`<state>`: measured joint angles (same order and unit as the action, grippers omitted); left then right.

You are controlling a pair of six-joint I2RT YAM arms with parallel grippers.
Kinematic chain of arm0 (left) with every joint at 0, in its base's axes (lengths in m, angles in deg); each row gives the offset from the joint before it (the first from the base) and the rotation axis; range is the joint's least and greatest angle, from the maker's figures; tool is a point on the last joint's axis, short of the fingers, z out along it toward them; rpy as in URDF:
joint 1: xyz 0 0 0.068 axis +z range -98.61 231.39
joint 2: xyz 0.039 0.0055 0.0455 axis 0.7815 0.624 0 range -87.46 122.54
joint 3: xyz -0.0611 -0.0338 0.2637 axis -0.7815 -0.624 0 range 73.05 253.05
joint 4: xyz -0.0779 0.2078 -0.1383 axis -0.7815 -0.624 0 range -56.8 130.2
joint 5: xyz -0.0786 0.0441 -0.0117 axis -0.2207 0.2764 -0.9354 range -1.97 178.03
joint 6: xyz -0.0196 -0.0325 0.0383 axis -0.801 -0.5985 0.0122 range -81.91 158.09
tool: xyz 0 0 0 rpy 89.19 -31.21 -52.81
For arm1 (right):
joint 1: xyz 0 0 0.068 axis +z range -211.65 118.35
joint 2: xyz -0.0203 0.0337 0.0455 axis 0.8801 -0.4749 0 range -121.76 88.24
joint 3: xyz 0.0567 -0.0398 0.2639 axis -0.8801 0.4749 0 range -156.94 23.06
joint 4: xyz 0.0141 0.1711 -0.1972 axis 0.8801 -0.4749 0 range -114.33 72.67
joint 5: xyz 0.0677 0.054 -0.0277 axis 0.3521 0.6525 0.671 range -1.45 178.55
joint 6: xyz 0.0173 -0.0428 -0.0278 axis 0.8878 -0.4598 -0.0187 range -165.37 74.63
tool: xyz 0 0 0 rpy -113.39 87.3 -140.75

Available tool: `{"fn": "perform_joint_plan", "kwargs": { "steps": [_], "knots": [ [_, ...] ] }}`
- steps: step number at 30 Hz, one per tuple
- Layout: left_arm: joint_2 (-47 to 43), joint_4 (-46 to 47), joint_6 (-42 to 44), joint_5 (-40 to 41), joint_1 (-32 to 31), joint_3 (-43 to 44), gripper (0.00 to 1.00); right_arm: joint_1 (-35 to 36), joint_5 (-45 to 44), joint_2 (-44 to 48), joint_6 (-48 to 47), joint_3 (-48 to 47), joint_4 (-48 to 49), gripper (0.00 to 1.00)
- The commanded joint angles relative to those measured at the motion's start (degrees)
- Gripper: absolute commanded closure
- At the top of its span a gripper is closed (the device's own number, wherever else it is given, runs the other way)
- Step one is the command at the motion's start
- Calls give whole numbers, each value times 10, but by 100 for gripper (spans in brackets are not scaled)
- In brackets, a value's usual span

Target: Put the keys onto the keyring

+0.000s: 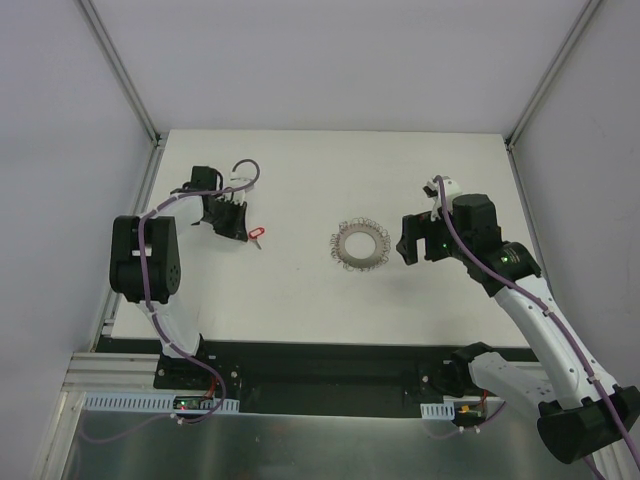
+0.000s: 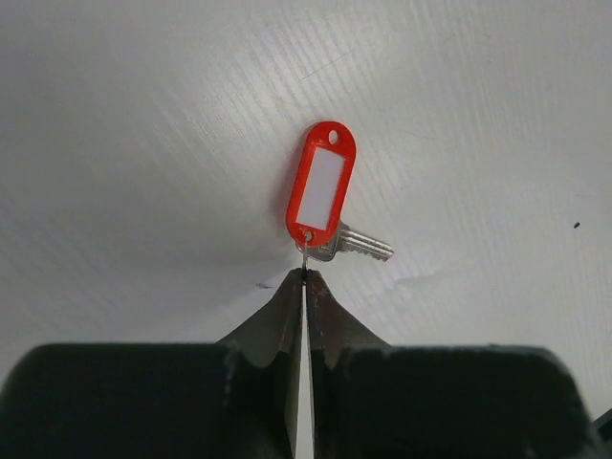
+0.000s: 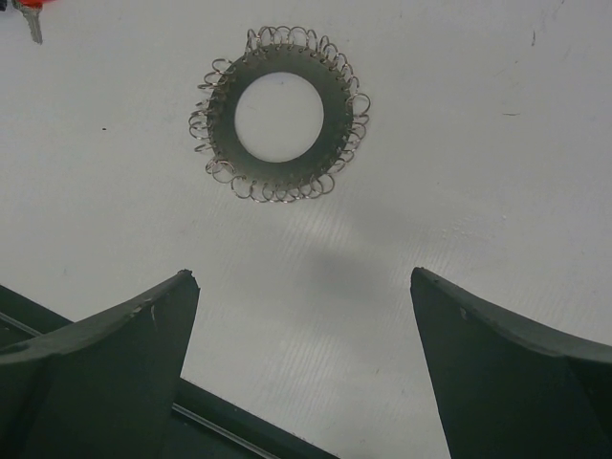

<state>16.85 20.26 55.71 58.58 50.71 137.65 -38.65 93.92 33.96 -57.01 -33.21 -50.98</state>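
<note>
A small silver key (image 2: pixel 352 242) with a red plastic tag (image 2: pixel 321 186) hangs from a thin wire loop. My left gripper (image 2: pixel 305 274) is shut on that loop at its fingertips. In the top view the red-tagged key (image 1: pixel 259 234) sits just right of the left gripper (image 1: pixel 240 232), at the table's left. The keyring (image 1: pixel 359 244), a grey metal doughnut with a frilly wire edge, lies flat mid-table. In the right wrist view the keyring (image 3: pixel 335 120) lies ahead of my right gripper (image 3: pixel 304 277), which is open and empty. The right gripper (image 1: pixel 408 250) is just right of the ring.
The white table (image 1: pixel 300 300) is walled by a metal frame, with posts at the back corners (image 1: pixel 155 138). The table's dark front edge (image 3: pixel 220 430) shows below the right gripper. The red-tagged key peeks in at the right wrist view's top left corner (image 3: pixel 29 11).
</note>
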Motion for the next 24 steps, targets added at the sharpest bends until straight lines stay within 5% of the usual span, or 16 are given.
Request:
{"fn": "perform_joint_plan", "kwargs": {
  "steps": [1,15,19,24],
  "knots": [
    [-70,-18,16,-34,-17,8,100,3,30,9,-4,-13,25,4],
    [-185,-113,36,-29,-211,68,100,37,202,-31,-62,-8,207,4],
    [-205,-170,63,-10,-271,132,100,45,270,-82,-89,-73,132,4],
    [-226,-225,79,-7,-330,182,100,63,357,-91,-88,-57,190,4]
  ]
}}
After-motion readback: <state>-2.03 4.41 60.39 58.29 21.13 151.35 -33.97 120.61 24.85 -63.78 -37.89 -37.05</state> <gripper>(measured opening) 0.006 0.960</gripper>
